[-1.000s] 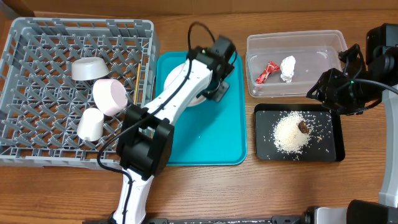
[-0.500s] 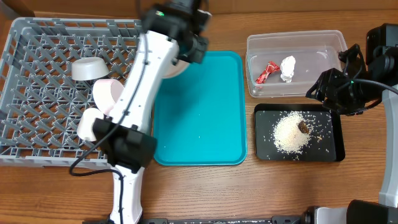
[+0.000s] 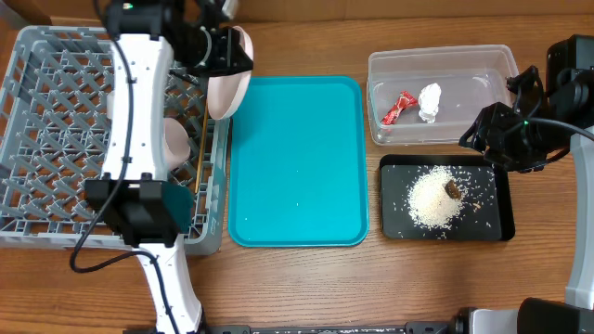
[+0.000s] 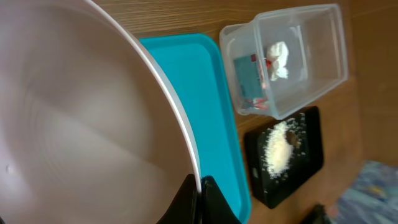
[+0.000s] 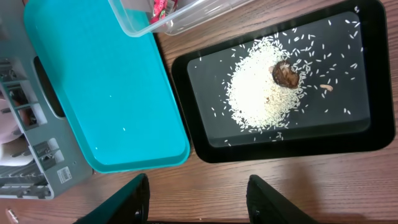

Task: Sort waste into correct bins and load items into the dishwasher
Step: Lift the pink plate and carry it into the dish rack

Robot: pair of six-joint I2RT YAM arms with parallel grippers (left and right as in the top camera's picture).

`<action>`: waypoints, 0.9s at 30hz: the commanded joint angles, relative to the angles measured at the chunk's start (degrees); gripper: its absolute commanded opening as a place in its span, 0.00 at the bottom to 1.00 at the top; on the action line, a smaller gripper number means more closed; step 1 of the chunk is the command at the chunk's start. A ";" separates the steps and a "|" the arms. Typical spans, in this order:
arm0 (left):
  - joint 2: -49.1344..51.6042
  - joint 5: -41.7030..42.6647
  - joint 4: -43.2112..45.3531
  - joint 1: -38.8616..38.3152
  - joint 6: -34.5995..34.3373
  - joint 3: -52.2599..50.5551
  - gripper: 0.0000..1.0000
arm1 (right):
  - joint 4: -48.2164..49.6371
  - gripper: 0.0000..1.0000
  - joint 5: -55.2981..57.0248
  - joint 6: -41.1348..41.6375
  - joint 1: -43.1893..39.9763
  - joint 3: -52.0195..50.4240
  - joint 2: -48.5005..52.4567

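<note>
My left gripper [image 3: 221, 54] is shut on the rim of the white plate [image 3: 228, 85], which hangs tilted on edge over the right wall of the grey dishwasher rack [image 3: 56, 111]. In the left wrist view the plate [image 4: 81, 118] fills the left half of the frame, its rim pinched between the fingertips of the left gripper [image 4: 200, 186]. A pink bowl [image 3: 176, 139] and chopsticks [image 3: 202, 139] sit in the rack. The clear tub [image 3: 483, 70] holds the red wrapper [image 3: 399, 107] and the paper wad [image 3: 430, 100]. Rice [image 3: 434, 198] and a brown lump [image 3: 452, 188] lie in the black tray [image 3: 492, 218]. My right gripper [image 3: 478, 137] is open and holds nothing.
The teal tray [image 3: 297, 158] lies bare between rack and bins. In the right wrist view the right gripper [image 5: 199, 202] hovers over wood beside the black tray [image 5: 373, 124], with the teal tray [image 5: 106, 81] to its left. My left arm crosses the rack.
My left arm has lifted the plate off the teal tray and swung it left and back to the rack's right wall, tipping it on edge. The right arm has stayed put.
</note>
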 commanded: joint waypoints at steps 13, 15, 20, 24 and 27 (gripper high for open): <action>-1.05 4.92 -0.81 5.11 5.40 -4.76 0.04 | 0.07 0.52 0.37 -0.42 0.22 -0.15 -0.37; -1.05 3.43 -1.01 6.29 5.38 -5.46 0.04 | 0.07 0.52 0.37 -0.42 0.22 -0.15 -0.37; -1.05 -0.76 -2.99 8.81 5.35 -5.55 0.68 | 0.09 0.52 0.37 -0.39 0.22 -0.15 -0.37; -1.07 -0.59 -4.42 10.32 2.69 -5.51 1.00 | 0.11 0.52 0.39 -0.42 0.22 -0.15 -0.37; -1.51 -1.05 -5.07 11.32 2.73 -5.31 1.00 | 0.09 0.52 0.85 -0.42 0.22 -0.15 -0.37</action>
